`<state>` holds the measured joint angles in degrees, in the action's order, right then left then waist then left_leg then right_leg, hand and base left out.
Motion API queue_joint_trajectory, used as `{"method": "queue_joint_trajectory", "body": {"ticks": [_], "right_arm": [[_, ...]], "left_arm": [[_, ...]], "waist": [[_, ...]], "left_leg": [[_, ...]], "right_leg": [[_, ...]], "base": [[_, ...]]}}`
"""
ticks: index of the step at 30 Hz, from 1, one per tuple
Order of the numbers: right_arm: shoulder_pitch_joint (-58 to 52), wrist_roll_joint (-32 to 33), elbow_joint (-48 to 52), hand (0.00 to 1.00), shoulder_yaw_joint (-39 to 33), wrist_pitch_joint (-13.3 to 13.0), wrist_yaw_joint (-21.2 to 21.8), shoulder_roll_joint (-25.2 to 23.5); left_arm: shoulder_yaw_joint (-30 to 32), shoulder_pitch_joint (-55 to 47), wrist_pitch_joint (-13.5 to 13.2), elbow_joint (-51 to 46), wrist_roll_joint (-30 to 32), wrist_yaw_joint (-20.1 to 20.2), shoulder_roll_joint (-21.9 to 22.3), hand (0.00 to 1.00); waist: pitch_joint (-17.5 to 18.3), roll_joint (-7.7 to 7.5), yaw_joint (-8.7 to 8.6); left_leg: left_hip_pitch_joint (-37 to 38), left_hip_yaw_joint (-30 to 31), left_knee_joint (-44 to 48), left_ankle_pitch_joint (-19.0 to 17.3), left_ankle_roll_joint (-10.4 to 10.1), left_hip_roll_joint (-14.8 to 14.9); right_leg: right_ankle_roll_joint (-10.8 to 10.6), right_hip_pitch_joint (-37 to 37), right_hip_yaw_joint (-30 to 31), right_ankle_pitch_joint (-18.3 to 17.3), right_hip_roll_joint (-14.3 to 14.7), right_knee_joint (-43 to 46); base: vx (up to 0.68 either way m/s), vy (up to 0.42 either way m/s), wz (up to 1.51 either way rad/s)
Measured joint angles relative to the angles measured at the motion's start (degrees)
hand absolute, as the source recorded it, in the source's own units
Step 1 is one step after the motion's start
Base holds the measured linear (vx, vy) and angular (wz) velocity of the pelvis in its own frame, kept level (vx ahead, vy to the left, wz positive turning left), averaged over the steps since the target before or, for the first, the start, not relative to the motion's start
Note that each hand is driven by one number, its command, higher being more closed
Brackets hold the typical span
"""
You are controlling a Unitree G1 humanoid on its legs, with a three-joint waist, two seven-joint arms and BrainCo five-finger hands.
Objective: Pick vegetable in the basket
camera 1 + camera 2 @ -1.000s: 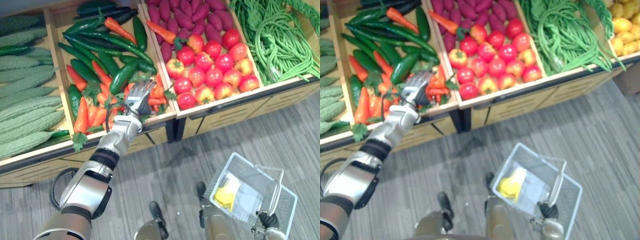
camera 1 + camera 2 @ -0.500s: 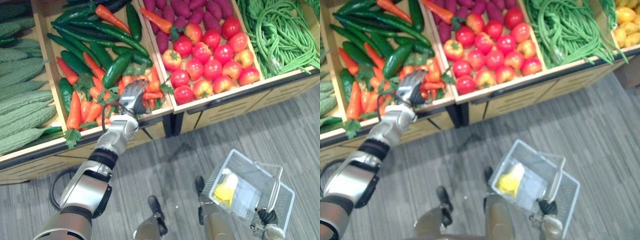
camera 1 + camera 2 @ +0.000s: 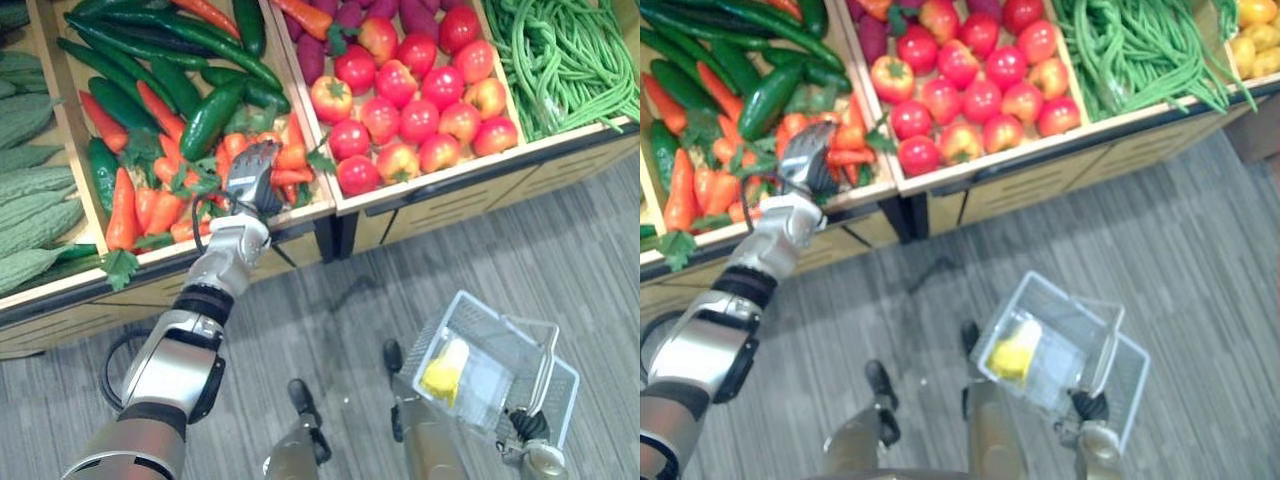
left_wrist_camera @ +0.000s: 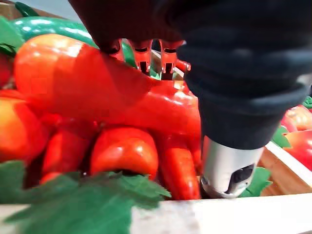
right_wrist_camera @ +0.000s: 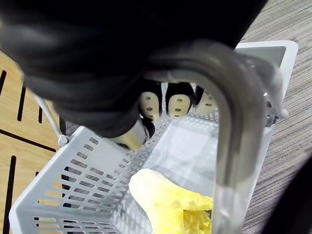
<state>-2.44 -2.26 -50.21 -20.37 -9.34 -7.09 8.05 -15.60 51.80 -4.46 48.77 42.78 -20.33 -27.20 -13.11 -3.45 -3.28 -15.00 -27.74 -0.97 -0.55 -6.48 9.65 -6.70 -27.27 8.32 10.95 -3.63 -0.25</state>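
**A:** Where is the vegetable?

**B:** The carrots lie piled at the front of a wooden bin (image 4: 234, 214). The left hand (image 3: 250, 180) rests on top of them, reaching over one. I cannot tell whether it grips it.

**A:** What else is in that bin?

**B:** Cucumbers and long green chillies lie behind the carrots.

**A:** And the basket?

**B:** The white basket (image 3: 470, 305) hangs low over the floor, well apart from the bins. The fingers of the right hand (image 3: 527, 427) are curled round its metal handle (image 5: 234, 122). A yellow item (image 3: 440, 375) lies inside on the bottom.

**A:** What about the neighbouring bins?

**B:** Bumpy green gourds (image 3: 30, 190) fill the bin to the left. To the right, tomatoes (image 3: 420, 110) sit in front of purple sweet potatoes. Next come long green beans (image 3: 570, 60), then something yellow (image 3: 1250, 45) at the far end.

**A:** What is underfoot?

**B:** Grey plank flooring (image 3: 600, 250) runs up to the front of the wooden stand.
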Motion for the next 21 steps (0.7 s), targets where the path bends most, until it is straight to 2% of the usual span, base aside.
{"method": "queue_joint_trajectory", "body": {"ticks": [4,5,21], "right_arm": [[0.1,0.0,0.1,1.00,0.1,0.0,0.0,0.0],[0.1,0.0,0.1,1.00,0.1,0.0,0.0,0.0],[0.1,0.1,0.1,1.00,0.6,0.0,0.0,0.1]], "left_arm": [[-1.0,1.2,-0.3,0.5,0.0,0.7,-0.1,0.00],[-1.0,1.2,-0.3,0.5,0.0,0.7,-0.1,1.00],[-3.2,2.7,-0.5,1.7,0.1,1.6,-0.5,1.00]], "waist": [[-0.1,0.03,-0.50],[-0.1,0.04,-0.60],[-0.2,0.16,-1.10]], "left_leg": [[0.0,-0.2,-0.9,0.7,0.0,-0.2],[0.0,-0.3,-0.9,0.7,0.0,-0.2],[0.1,-1.3,-0.9,0.7,-0.1,0.1]], "right_leg": [[0.0,-0.5,0.1,0.0,0.0,0.0],[0.0,-0.5,0.1,0.0,0.0,0.0],[0.2,-0.6,1.5,0.2,0.5,-0.6]], "base": [[0.00,0.000,0.00],[0.00,0.000,0.00],[0.01,0.000,-0.03]]}}
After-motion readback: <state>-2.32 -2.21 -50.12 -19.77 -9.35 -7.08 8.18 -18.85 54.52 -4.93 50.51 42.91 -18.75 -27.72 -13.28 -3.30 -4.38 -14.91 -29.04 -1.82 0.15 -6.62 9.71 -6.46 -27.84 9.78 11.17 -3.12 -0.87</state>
